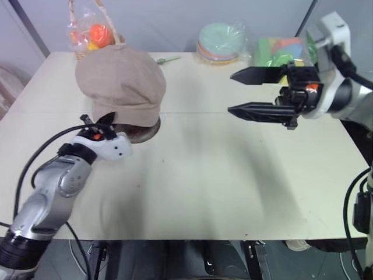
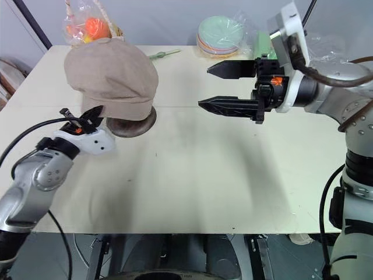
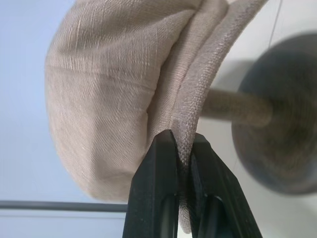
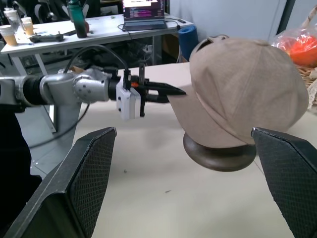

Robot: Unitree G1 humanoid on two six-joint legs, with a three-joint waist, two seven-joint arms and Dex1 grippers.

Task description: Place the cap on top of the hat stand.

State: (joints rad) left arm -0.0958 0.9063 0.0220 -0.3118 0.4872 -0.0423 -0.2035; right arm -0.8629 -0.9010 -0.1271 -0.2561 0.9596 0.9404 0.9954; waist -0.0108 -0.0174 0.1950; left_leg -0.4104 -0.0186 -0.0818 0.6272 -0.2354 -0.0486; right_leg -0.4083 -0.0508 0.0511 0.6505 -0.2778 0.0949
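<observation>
The beige cap [image 1: 119, 84] sits over the top of the dark brown hat stand, whose round base [image 1: 147, 133] shows under it on the table. In the left wrist view the stand's stem [image 3: 237, 106] and base [image 3: 277, 134] are seen beneath the cap [image 3: 109, 99]. My left gripper [image 1: 108, 119] is at the cap's near lower edge, shut on the brim [image 3: 190, 134]. To the right of the cap, my right gripper [image 1: 231, 92] hangs above the table, pointing toward the cap, open and holding nothing.
A wicker basket [image 1: 93, 32] with orange things in plastic stands right behind the cap. A stack of wrapped plates [image 1: 221, 42] and a bag of coloured items [image 1: 280, 51] are at the back right. A small green object [image 1: 168, 59] lies near them.
</observation>
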